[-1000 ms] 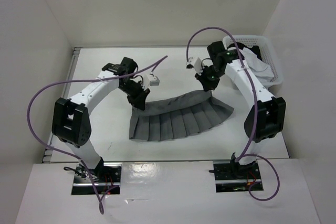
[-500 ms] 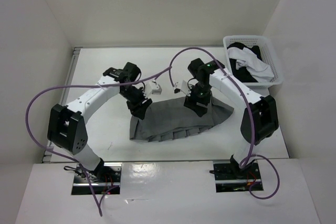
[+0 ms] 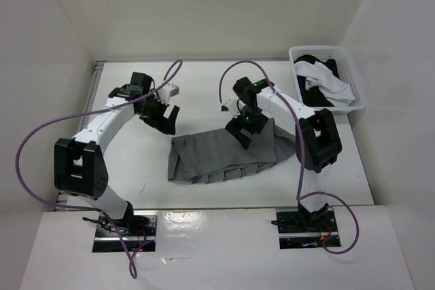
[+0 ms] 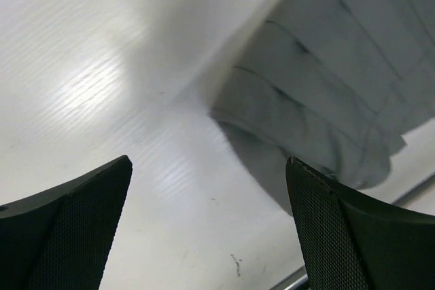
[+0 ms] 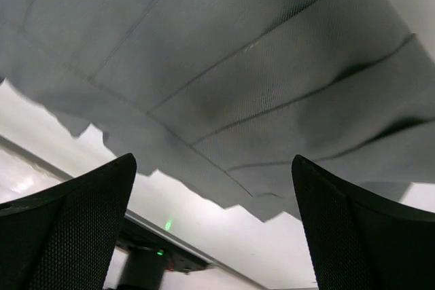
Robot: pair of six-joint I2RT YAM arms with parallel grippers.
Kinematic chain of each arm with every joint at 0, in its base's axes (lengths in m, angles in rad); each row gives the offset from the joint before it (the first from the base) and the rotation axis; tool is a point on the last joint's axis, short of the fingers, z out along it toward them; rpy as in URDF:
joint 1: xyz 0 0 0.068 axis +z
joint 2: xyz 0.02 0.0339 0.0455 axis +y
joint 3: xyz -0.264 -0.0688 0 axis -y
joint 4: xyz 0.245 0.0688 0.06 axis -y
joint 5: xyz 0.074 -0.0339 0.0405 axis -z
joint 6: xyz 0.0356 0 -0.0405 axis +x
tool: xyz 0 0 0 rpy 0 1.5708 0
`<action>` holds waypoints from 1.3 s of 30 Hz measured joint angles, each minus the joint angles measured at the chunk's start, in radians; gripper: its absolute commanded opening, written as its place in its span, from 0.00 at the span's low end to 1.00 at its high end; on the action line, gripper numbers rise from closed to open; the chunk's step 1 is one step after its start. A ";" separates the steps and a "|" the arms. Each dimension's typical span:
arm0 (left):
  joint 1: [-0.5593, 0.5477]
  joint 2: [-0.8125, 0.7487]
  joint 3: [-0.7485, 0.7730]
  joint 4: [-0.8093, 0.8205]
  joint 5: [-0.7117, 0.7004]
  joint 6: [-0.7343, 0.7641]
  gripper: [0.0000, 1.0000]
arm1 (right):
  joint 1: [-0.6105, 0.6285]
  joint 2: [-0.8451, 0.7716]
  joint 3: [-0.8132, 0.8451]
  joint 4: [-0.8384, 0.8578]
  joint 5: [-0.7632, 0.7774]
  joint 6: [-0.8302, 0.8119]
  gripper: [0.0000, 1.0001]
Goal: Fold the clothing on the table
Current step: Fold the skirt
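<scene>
Skirt [image 3: 224, 154] lies flat on the tabletop [image 3: 136, 161], doubled over: smooth grey layer on top, pleated hem showing along its near edge.

L jaws: wide apart, nothing btwn them. In the top view they hang just off the skirt's far-left corner, clear of the cloth. L wrist view: only bare tabletop [image 4: 102, 66] in the gap; the skirt [image 4: 319, 100] corner sits ahead and to the right of the gap, not touching either jaw.

R jaws: wide apart too, holding nothing. In the top view they sit over the skirt's far edge, right of its middle. R wrist view: skirt [image 5: 238, 66] fills most of the frame, its zigzag hem crossing the gap.

Basket [image 3: 358, 103] w/ a white-and-black garment [image 3: 319, 83] stands well beyond the skirt's far-right end.
</scene>
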 measured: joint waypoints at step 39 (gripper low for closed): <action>0.344 -0.129 -0.146 0.097 -0.140 -0.122 1.00 | 0.183 0.173 -0.022 0.192 0.143 0.613 0.99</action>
